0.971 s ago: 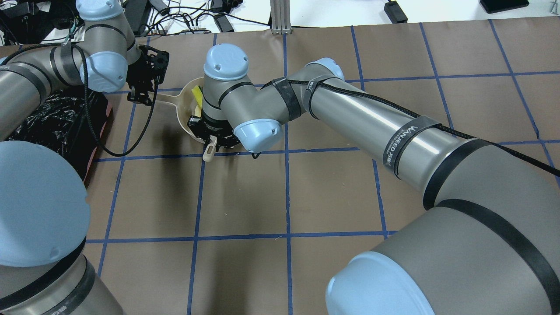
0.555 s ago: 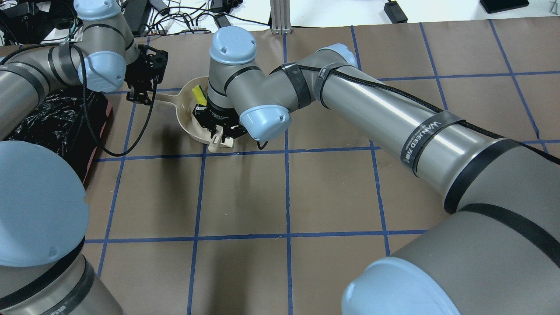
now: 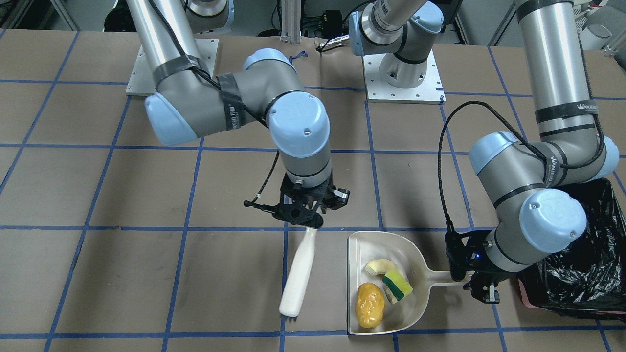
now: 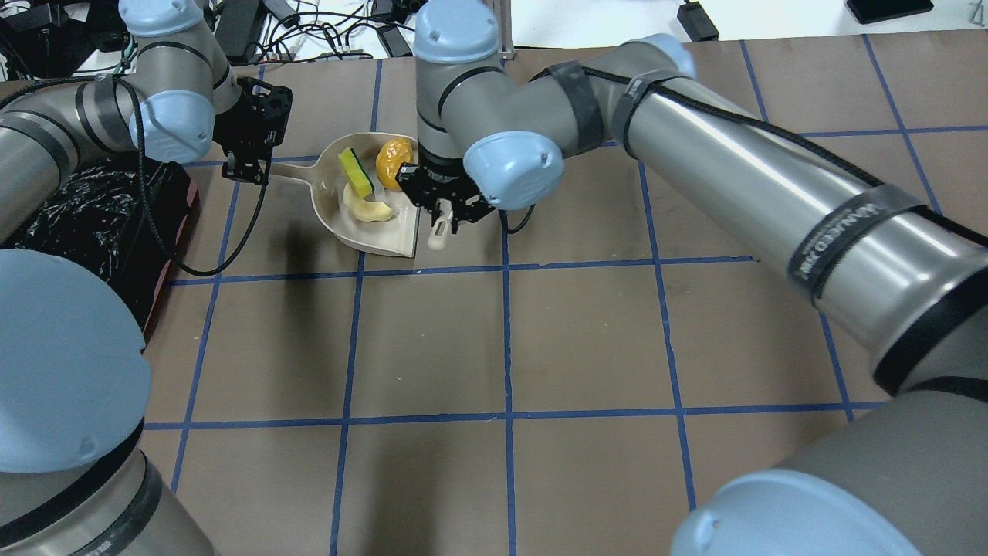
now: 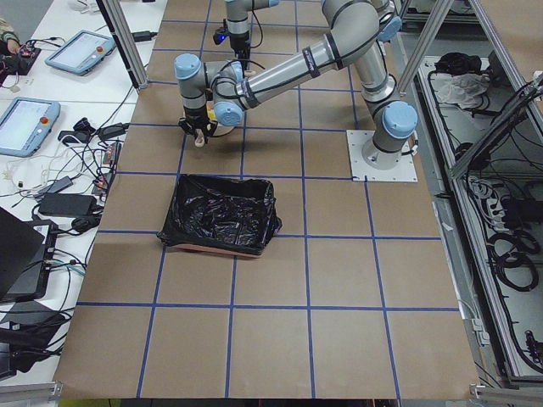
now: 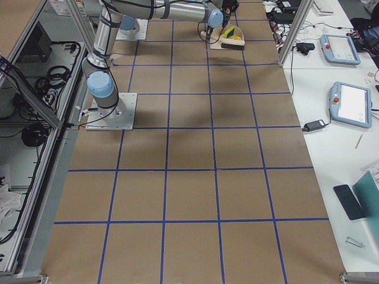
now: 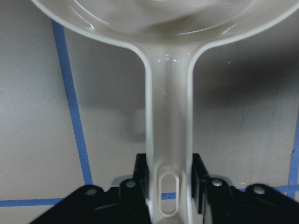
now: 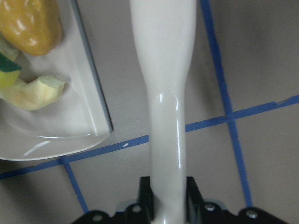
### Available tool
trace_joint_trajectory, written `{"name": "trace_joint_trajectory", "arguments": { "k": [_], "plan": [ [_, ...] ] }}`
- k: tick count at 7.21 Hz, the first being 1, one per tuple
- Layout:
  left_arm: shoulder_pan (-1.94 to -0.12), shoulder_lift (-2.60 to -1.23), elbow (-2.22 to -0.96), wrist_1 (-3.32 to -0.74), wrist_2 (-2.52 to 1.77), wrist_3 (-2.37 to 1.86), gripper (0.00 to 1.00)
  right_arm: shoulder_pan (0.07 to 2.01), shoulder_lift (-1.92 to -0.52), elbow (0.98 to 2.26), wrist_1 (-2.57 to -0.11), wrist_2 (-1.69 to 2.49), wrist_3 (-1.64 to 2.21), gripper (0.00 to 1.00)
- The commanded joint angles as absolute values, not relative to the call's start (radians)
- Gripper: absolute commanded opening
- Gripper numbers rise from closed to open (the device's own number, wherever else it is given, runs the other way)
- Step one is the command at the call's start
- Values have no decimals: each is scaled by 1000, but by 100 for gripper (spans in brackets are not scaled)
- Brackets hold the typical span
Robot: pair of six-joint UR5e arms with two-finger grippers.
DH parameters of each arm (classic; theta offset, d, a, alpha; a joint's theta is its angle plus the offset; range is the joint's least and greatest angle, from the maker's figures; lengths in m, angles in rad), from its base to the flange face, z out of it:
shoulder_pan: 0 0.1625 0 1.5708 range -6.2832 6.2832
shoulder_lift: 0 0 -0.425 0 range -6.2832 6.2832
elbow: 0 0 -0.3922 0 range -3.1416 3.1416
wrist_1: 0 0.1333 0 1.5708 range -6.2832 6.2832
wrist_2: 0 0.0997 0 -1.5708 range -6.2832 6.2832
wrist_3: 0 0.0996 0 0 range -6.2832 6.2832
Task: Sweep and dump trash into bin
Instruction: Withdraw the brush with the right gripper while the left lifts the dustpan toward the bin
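Note:
The cream-white dustpan [image 3: 363,248] is held above the table. It holds the yellow-orange potato-like lump [image 3: 369,304], the yellow-and-green sponge [image 3: 397,285] and the pale curved peel [image 3: 377,266]. My left gripper [image 3: 472,279] is shut on the dustpan handle [image 7: 168,140]. My right gripper [image 3: 305,218] is shut on the white brush handle [image 8: 163,93]. It holds the brush [image 3: 298,278] just outside the pan's open mouth, bristle end well above the table. The bin [image 3: 582,274], lined with a black bag, stands beside my left arm, behind the dustpan handle.
The brown table cover carries a blue tape grid. Both arm base plates [image 3: 403,78] sit at the robot's side. Cables and devices [image 4: 324,31] lie past the far table edge. In the overhead view the bin [image 4: 93,224] is at the left edge.
My right gripper has drawn the brush out of the dustpan toward the right and far side, uncovering the three trash items in the pan. The left gripper has barely moved.

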State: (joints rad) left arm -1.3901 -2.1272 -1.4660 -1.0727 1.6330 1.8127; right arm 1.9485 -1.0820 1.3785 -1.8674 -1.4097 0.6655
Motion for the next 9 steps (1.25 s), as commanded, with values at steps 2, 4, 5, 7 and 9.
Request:
{"name": "trace_joint_trajectory", "arguments": {
  "k": [2,4,5,7,9],
  "plan": [
    [-1330,-2103,-1468,-1086,1557,1822,19,1722,-1230,1462,-1723,-1547,317,0],
    [-1307,-2070,-1460,-1110,1552,1827,19,1584,-1302,1535,-1720,-1560,127,0],
    [-1289,-2042,-1457,-1135,1551,1832,18,1516,-1339,1580,-1712,-1583,59,0],
    [-1218,-1994,-1457,-1199,1499,1844,17,1331,-1344,1661,-1729,-1572,-137,0],
    [-1161,-1939,-1450,-1274,1474,1870,17,1254,-1330,1722,-1814,-1583,-276,0]
  ]
}}
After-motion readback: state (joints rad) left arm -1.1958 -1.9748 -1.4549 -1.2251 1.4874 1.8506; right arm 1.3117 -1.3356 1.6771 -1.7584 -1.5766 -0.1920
